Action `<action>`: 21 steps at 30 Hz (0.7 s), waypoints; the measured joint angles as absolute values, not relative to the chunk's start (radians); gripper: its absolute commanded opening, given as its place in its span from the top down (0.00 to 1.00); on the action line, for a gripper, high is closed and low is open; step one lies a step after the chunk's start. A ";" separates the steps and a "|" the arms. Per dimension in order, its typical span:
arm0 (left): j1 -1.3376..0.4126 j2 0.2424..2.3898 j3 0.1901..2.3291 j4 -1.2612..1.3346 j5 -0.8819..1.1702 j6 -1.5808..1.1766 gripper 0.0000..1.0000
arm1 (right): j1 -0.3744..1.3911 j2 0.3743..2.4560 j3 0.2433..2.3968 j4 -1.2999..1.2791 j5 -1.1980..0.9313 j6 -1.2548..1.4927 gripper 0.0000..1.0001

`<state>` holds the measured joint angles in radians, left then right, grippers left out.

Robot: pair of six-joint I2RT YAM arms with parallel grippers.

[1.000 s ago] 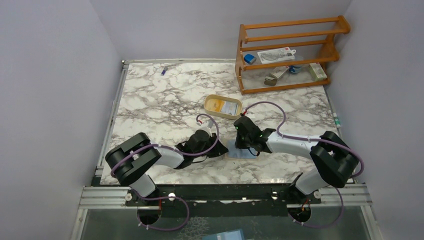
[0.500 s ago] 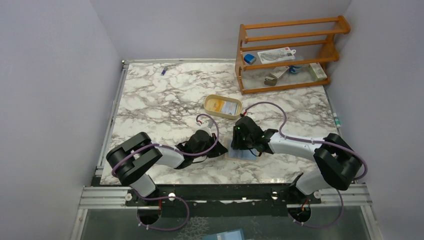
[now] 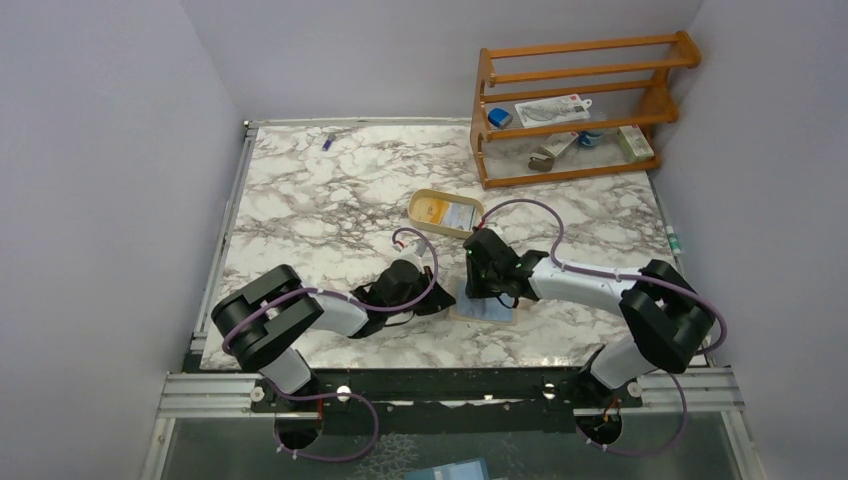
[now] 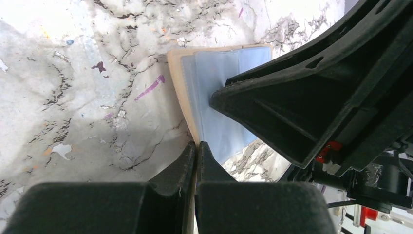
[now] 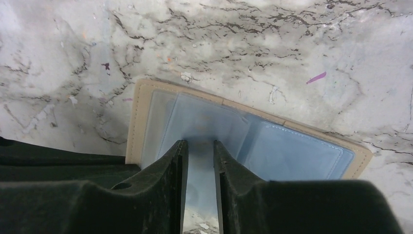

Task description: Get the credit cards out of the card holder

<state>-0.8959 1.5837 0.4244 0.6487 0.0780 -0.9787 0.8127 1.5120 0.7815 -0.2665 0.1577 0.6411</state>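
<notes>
The card holder [image 3: 487,306] lies open by the table's [image 3: 320,200] near edge. The left gripper [image 4: 196,146] clamps its tan rim. The right gripper [image 5: 200,144], jaws narrowly apart, sits over its blue pocket; I cannot tell whether it grips anything.

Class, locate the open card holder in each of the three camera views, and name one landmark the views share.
Top external: the card holder sits slightly right of and below centre, partly hidden.
Left wrist: the card holder is at upper centre, covered from the right.
Right wrist: the card holder fills the centre, spread open and tilted.
Shared landmark: the right gripper, over its pale blue inside.
</notes>
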 measured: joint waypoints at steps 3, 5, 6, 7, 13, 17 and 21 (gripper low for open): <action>-0.896 1.575 0.424 0.639 0.077 -0.974 1.00 | 0.820 1.520 0.781 -0.276 0.159 0.626 0.66; -0.896 1.568 0.425 0.626 0.075 -0.968 1.00 | 0.821 1.520 0.781 -0.286 0.160 0.612 0.66; -0.896 1.562 0.426 0.611 0.072 -0.963 1.00 | 0.821 1.520 0.781 -0.291 0.161 0.606 0.66; -0.896 1.555 0.428 0.598 0.068 -0.960 1.00 | 0.822 1.520 0.781 -0.296 0.162 0.600 0.65; -0.896 1.489 0.474 0.462 0.028 -0.908 1.00 | 0.824 1.520 0.800 -0.361 0.200 0.590 0.64; -0.897 1.445 0.527 0.366 -0.009 -0.867 1.00 | 0.825 1.515 0.812 -0.429 0.243 0.604 0.62; -0.897 1.411 0.573 0.283 -0.040 -0.826 1.00 | 0.826 1.486 0.813 -0.507 0.282 0.624 0.60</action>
<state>-0.8967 1.4109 0.5732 0.2829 -0.0402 -0.8261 0.8257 1.4860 0.8127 -0.5068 0.2821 0.6235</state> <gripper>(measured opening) 0.007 0.383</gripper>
